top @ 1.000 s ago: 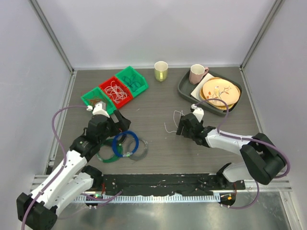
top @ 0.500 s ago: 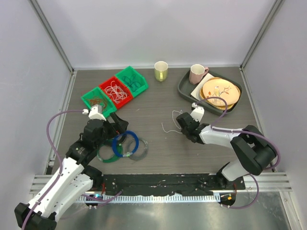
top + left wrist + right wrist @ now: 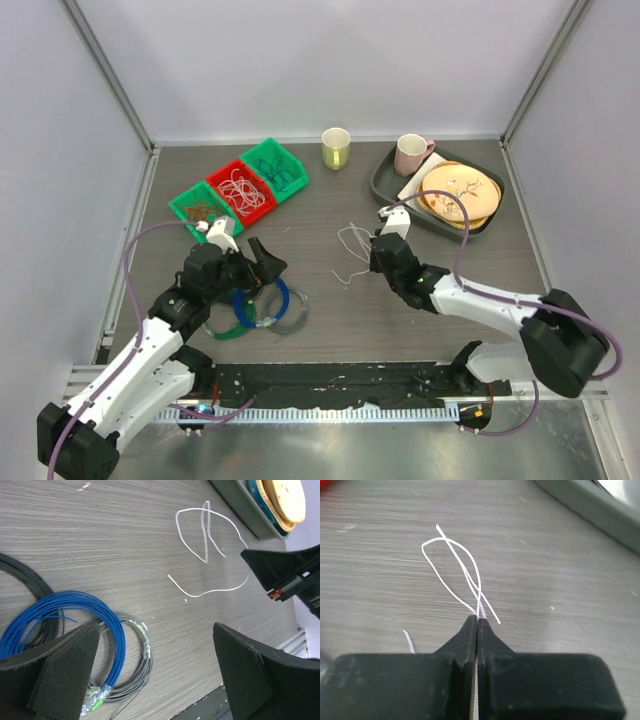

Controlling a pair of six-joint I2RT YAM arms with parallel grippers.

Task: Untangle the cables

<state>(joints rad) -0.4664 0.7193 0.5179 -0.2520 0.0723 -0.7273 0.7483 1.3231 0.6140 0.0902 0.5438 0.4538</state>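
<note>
A thin white cable (image 3: 352, 238) lies loosely looped mid-table, also seen in the left wrist view (image 3: 205, 535) and the right wrist view (image 3: 451, 543). My right gripper (image 3: 377, 250) is shut on one strand of it, the wire pinched at the tips (image 3: 477, 619). A blue cable coil (image 3: 262, 300) overlaps a grey coil (image 3: 292, 312) and a dark coil (image 3: 218, 322) at the left. My left gripper (image 3: 265, 262) hovers open above these coils, its fingers straddling the blue coil (image 3: 107, 617) and the grey coil (image 3: 142, 655), holding nothing.
Two green bins (image 3: 200, 208) (image 3: 275, 168) and a red bin (image 3: 240, 190) holding cable pieces stand at the back left. A yellow cup (image 3: 336, 148), a pink mug (image 3: 410, 154) and a grey tray (image 3: 385, 185) with plates (image 3: 460, 190) sit at the back.
My right gripper has closed on the white cable and moved toward the back left, dragging the wire. The left gripper, still open, has swung right over the coils.
</note>
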